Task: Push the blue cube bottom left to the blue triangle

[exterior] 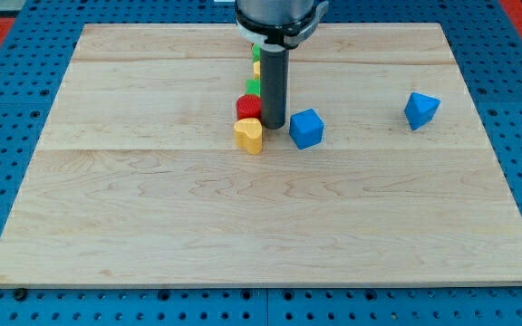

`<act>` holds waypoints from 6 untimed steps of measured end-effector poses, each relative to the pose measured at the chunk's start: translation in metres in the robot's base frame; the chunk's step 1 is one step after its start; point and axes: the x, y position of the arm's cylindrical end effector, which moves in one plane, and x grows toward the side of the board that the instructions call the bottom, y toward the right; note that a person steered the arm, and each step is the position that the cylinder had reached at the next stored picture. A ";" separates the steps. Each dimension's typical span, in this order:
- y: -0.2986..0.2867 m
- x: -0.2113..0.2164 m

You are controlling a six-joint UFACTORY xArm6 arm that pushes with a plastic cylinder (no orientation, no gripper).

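Observation:
The blue cube (305, 128) lies near the middle of the wooden board (261, 208). The blue triangle (421, 110) lies far to its right, a little higher in the view. My tip (273, 124) stands just left of the blue cube, close to it, and right of the red block (248, 107) and the yellow block (249, 134). The rod hides part of the blocks behind it.
A yellow heart-shaped block and a red block sit just left of my tip. A green block (254, 86) and a small yellow block (256, 68) show above them, partly hidden by the rod. Blue pegboard surrounds the board.

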 end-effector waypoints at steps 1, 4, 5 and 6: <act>0.024 0.002; 0.083 0.052; 0.091 0.052; 0.091 0.047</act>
